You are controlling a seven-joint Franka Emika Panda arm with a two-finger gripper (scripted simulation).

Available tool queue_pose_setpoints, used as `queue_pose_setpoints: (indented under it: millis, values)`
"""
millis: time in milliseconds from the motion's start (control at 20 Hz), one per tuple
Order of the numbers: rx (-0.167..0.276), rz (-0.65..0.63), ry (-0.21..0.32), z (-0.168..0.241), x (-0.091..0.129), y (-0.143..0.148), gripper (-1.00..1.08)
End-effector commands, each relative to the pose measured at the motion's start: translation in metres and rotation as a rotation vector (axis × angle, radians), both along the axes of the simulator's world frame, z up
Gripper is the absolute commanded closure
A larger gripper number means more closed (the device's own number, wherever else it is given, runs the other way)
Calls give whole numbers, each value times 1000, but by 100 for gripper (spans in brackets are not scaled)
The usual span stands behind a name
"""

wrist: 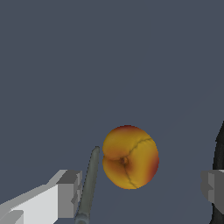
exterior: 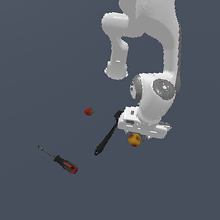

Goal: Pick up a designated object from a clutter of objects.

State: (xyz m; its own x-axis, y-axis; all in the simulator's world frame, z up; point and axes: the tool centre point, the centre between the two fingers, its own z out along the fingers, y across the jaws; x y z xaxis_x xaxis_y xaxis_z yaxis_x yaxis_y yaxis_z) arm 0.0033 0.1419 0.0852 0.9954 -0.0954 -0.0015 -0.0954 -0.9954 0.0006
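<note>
The designated object, a round yellow-orange fruit with red blush (wrist: 130,157), lies on the dark grey floor. In the exterior view the fruit (exterior: 135,140) shows just under the white hand. My gripper (wrist: 141,189) is open. Its grey fingers (wrist: 70,192) stand wide apart on either side of the fruit, with clear gaps to it. From the exterior view the gripper (exterior: 140,135) hangs low over the fruit, with its fingertips mostly hidden by the hand. The clutter around it holds a black spatula (exterior: 107,134), a tiny red strawberry (exterior: 88,111) and a red-and-black-handled screwdriver (exterior: 60,161).
In the wrist view a thin grey rod (wrist: 89,183) lies close beside the fruit, near one finger; I cannot tell what it is. A black shape (wrist: 218,148) shows at the edge by the other finger. The spatula lies just to the exterior view's left of the fruit.
</note>
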Motion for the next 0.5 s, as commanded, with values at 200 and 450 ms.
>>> queue_pose_setpoints:
  millis: [200, 450]
  values:
    - [0, -1, -1, -8, 0, 0, -92]
    - [0, -1, -1, -32, -1, 0, -92]
